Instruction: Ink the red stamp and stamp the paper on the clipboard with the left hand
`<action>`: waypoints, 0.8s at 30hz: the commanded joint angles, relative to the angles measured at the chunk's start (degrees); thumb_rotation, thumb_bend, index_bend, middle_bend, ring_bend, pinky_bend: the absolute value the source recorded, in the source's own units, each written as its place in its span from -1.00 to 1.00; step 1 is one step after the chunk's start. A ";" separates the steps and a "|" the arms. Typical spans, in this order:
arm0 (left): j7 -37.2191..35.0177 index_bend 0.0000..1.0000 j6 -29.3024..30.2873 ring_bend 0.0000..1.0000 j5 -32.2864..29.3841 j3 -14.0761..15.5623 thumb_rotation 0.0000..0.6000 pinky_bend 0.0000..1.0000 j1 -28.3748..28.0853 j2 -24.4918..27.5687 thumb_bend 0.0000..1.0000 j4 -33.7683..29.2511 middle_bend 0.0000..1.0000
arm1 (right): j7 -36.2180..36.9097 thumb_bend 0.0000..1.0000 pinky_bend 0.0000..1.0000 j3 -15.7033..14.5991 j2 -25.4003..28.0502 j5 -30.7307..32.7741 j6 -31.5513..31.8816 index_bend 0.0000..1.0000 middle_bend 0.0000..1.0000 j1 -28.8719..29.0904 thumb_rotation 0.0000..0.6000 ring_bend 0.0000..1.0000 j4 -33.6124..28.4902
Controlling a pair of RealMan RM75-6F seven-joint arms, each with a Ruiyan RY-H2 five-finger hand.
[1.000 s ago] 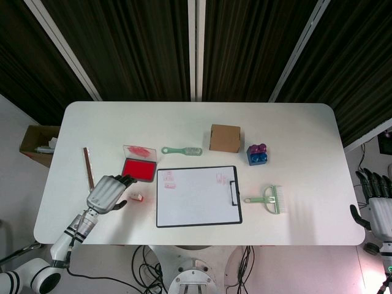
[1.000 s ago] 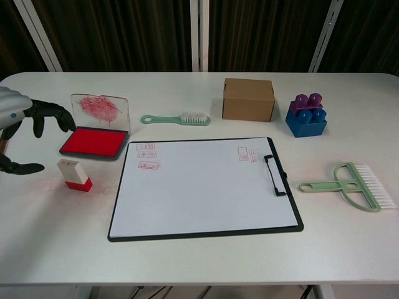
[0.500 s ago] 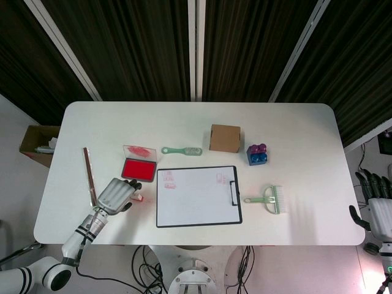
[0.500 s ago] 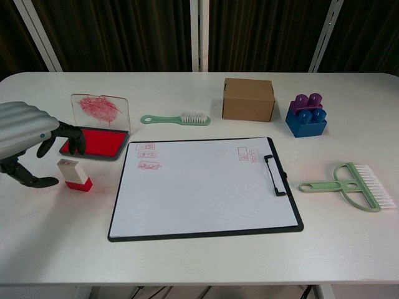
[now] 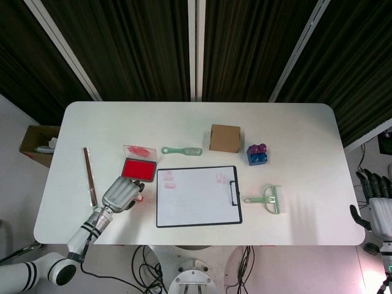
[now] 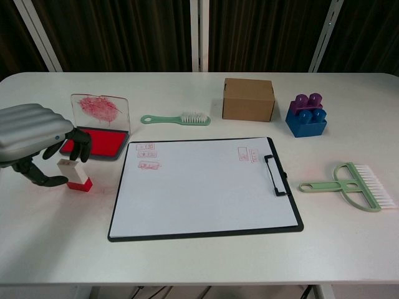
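Observation:
The red stamp [image 6: 74,175], white on top with a red base, stands upright on the table left of the clipboard. In the head view only its red edge [image 5: 140,197] shows past my left hand. My left hand [image 6: 30,133] is around the stamp, its fingers [image 6: 79,141] curled behind the stamp and its thumb at the stamp's left; no firm grip shows. The open red ink pad [image 6: 98,143] lies just behind. The paper [image 6: 202,185] on the clipboard bears a few faint red prints. My right hand [image 5: 379,208] hangs off the table's right edge, fingers apart and holding nothing.
A green brush [image 6: 176,118], a cardboard box [image 6: 248,98] and blue-purple blocks [image 6: 306,116] line the far side. A green comb brush [image 6: 349,185] lies right of the clipboard's clip [image 6: 276,174]. A thin stick [image 5: 89,174] lies at the table's left.
My left hand has moved right and closer to the stamp, from beside the ink pad to around the stamp, with fingers now behind it. The right hand has barely moved.

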 commanded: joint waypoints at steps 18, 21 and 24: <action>-1.18 0.02 -0.05 0.35 -0.77 0.86 1.00 0.61 -1.54 -0.92 -0.30 1.59 0.08 | 0.36 -0.39 -1.00 -0.34 -0.32 0.27 -0.96 -1.00 -1.00 0.14 1.00 -1.00 0.45; -1.29 0.03 -0.26 0.36 -1.01 1.08 1.00 0.61 -1.72 -1.14 -0.30 1.91 0.09 | 0.41 -0.39 -1.00 -0.40 -0.36 0.41 -1.11 -1.00 -1.00 0.11 1.00 -1.00 0.65; -1.69 0.05 -0.40 0.36 -1.45 1.17 1.00 0.61 -1.79 -1.31 -0.30 2.12 0.10 | 0.56 -0.39 -1.00 -0.45 -0.37 0.48 -1.15 -1.00 -1.00 0.04 1.00 -1.00 0.82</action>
